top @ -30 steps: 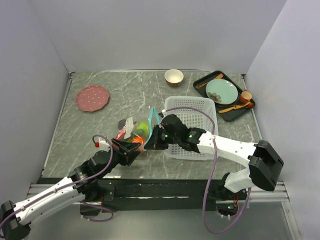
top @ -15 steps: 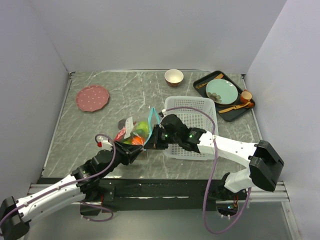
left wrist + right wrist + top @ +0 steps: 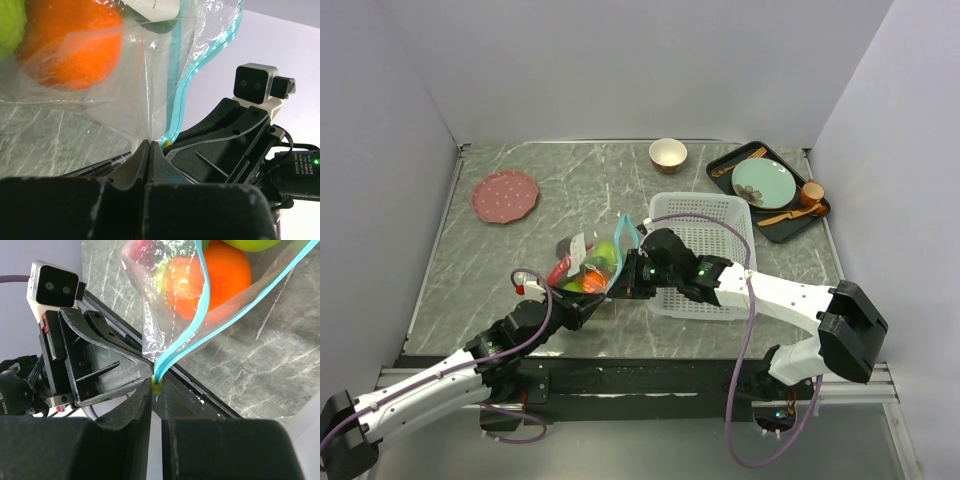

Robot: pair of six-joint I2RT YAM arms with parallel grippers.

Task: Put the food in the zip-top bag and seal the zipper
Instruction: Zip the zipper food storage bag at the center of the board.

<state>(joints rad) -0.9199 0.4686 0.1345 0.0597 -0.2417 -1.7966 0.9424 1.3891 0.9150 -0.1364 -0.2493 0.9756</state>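
The clear zip-top bag hangs between both grippers just left of the basket. It holds the food: an orange, a green apple and red pieces. Its teal zipper runs up from the bottom corner. My left gripper is shut on the clear plastic at the bag's lower corner, beside the zipper's end. My right gripper is shut on the yellow slider at that same end of the zipper. In the top view the two grippers meet below the bag.
A white perforated basket stands right of the bag under the right arm. At the back are a small bowl, a pink plate at the left, and a black tray with a teal plate and cutlery at the right.
My left gripper has closed from open onto the bag's lower corner. The bag has stayed in place. The right gripper has kept its hold.
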